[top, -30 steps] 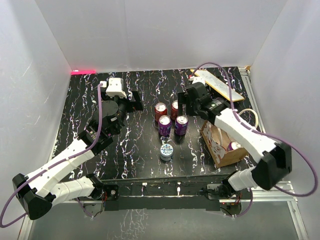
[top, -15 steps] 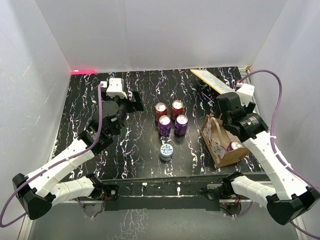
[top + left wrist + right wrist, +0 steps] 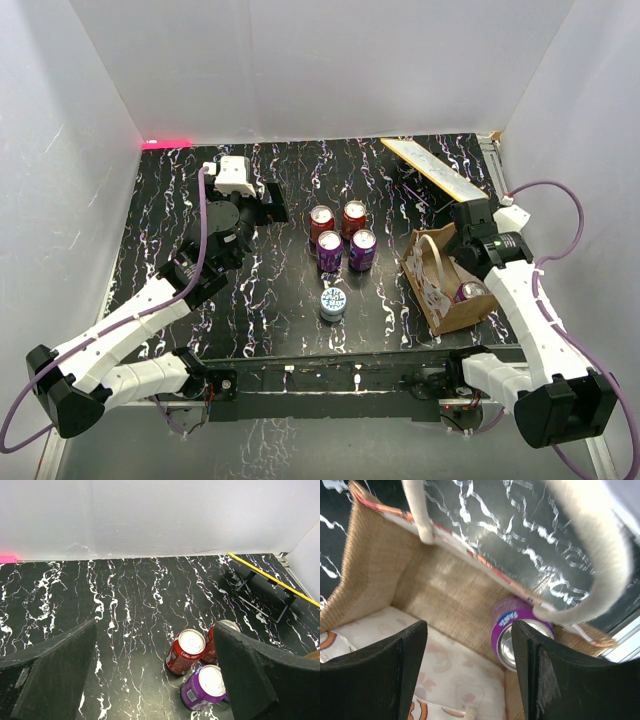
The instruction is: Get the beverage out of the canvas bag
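Hazard: the cream handle (image 3: 600, 565) arches over the purple can (image 3: 505, 635), so a descending finger may snag it and drag or tip the soft canvas bag (image 3: 375, 580); jaws this narrow may knock the can rather than span it.
Right gripper (image 3: 469, 630): empty, jaws narrowly apart, over the open bag.
Can: inside the bag, lower centre of the wrist view, beside the right-hand finger.

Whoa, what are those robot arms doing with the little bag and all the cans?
The job is getting a drink out of the canvas bag. The right gripper hangs just above the bag's opening, fingers apart and holding nothing. A purple can sits inside the bag. Five cans stand on the table beside the bag. The left gripper hovers open to the left of those cans, touching nothing.
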Controlling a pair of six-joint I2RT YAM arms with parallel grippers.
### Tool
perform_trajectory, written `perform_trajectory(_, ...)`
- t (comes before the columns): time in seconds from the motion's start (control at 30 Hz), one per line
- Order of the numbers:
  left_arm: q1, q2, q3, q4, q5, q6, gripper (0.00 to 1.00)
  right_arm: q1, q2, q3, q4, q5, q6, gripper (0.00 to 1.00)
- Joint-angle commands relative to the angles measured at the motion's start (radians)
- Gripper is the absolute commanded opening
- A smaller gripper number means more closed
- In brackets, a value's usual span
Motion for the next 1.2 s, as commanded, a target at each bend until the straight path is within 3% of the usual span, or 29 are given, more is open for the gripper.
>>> perform_trajectory(0.0,-0.006,-0.017,0.026,0.01,-0.006,0.004,0.97,-0.009,-0.042,-0.054,0.022,-0.125,0.154,0.7)
perform_trajectory(0.13,-0.007,-0.02,0.027,0.01,-0.005,0.003,0.97,-0.009,-0.036,-0.087,-0.018,-0.211,0.281,0.7)
perform_trajectory(0.33,-0.007,-0.021,0.028,0.008,-0.008,0.004,0.97,-0.01,-0.017,-0.119,-0.047,-0.259,0.338,0.75)
perform_trajectory(0.5,-0.006,-0.021,0.027,0.008,-0.008,0.003,0.97,-0.009,0.03,-0.13,-0.122,-0.19,0.43,0.8)
perform_trajectory(0.63,-0.006,-0.019,0.026,0.01,-0.007,0.004,0.97,-0.012,0.095,-0.123,-0.164,-0.15,0.47,0.91)
perform_trajectory(0.87,-0.006,-0.019,0.027,0.01,-0.011,0.005,0.97,-0.014,0.133,-0.098,-0.072,-0.142,0.365,0.92)
perform_trajectory(1.17,-0.007,-0.019,0.028,0.01,-0.005,0.004,0.97,-0.015,0.059,-0.014,-0.161,-0.015,0.317,0.92)
